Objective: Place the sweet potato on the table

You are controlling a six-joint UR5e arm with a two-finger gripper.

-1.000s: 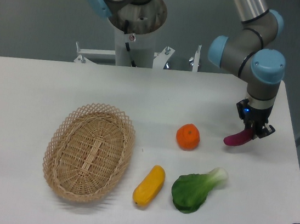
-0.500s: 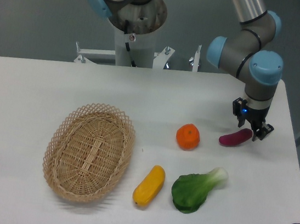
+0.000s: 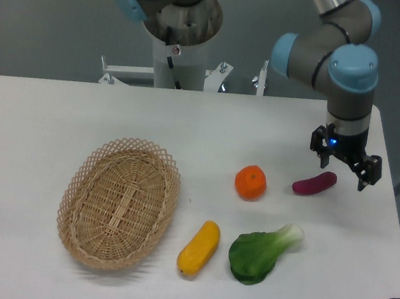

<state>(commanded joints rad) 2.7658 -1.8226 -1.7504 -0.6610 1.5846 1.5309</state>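
**user1:** grey wall at the back, and a big white table [image 3: 56, 123] with rounded corners filling most of the shot. what's actually on it?

**user2:** a few things. woven oval basket [image 3: 119, 203] on the left side. an orange [image 3: 250, 182] sits right of it, more toward the middle. nearer the front edge there's a yellow oblong vegetable [image 3: 199, 248], and just beside that a leafy green thing with a white stem [image 3: 261, 253], looks like bok choy.

**user1:** and the sweet potato?

**user2:** small purple sweet potato [image 3: 314, 184], lying flat on the table to the right of the orange, with a gap between the two. it's angled a bit, right end pointing further back than the left. nothing is holding it.

**user1:** so the claw is off it?

**user2:** yep. the claw [image 3: 344, 168] hangs above the right end of the sweet potato with its two black fingers [image 3: 368, 174] spread wide apart, nothing between them. one finger shows above the sweet potato's middle, the other off past its right tip. i can't tell if the left one is brushing it, but it looks clear.

**user1:** rest of the arm?

**user2:** silver tubes with blue caps, coming down from the top right corner. the arm's base post [image 3: 177, 43] stands behind the table's far edge.
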